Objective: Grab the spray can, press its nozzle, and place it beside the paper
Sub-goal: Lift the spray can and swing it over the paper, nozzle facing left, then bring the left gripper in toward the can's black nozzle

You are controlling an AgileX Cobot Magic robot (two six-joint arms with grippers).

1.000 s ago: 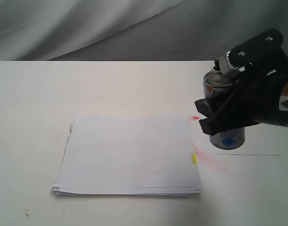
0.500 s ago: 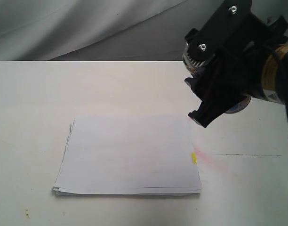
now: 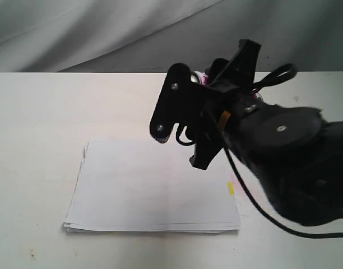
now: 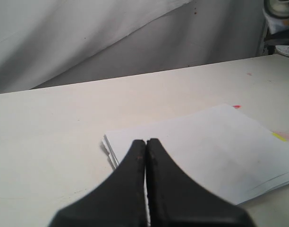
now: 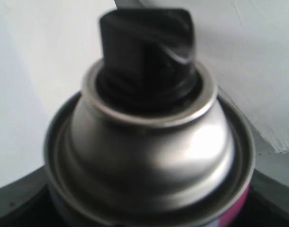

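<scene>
Our right gripper (image 3: pixel 180 147) grasps spray can (image 5: pixel 149 156) aloft, toward worktop's far edge; left gripper (image 4: pixel 146 144) clenched, empty. Risk: we press nozzle (image 5: pixel 147 52) facing paper (image 3: pixel 143 185), and spray stains sheets.

Paper (image 3: pixel 152 185) on white table (image 3: pixel 37 112)

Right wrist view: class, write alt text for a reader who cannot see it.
Close-up of the domed top of a silver spray can, its black nozzle slightly blurred. White paper shows behind it.
</scene>
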